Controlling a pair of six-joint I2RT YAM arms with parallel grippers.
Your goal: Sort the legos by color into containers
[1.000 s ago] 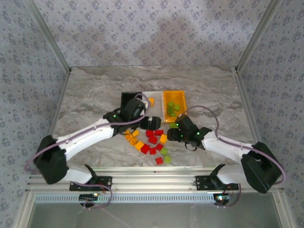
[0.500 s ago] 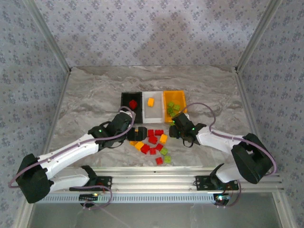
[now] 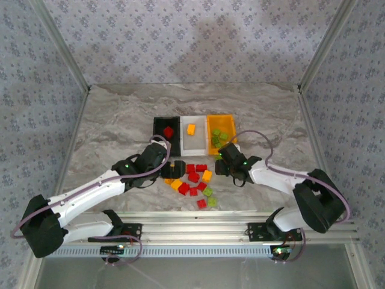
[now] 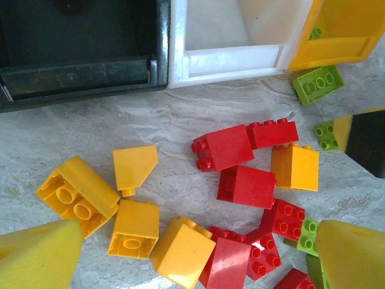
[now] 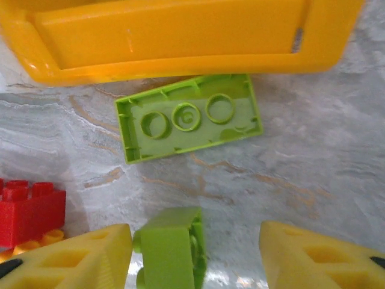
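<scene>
Legos (image 3: 192, 179) are mostly found in a loose heap on the marble table (image 3: 108, 132), just in front of the containers (image 3: 194, 143) — red, orange-yellow and lime green all mixed up. The three bins are joined in a row. The black bin (image 3: 160, 124) is on the left with one red brick (image 3: 169, 132) in it. The white bin (image 3: 185, 139) is in the middle with one orange-yellow brick (image 3: 190, 129). The orange bin (image 3: 224, 123) is on the right with a few lime green bricks (image 3: 219, 137).

Left gripper (image 4: 192, 256) is held well above the left part of the heap, its yellow fingers (image 4: 39, 256) spread wide. Nothing is pinched, and yellow and red bricks can be seen lying on the table between them.

Right gripper (image 5: 198, 259) is down at the near wall of the orange bin, and its jaws are parted too. A small green brick (image 5: 171, 247) lying on its side is seen between them. It is right up against the finger on the left of the wrist view, but a clear gap is left to the other finger — so it isn't clamped. A longer green brick (image 5: 188, 117) is lying hollow side up, just beside the orange bin's outer wall.
</scene>
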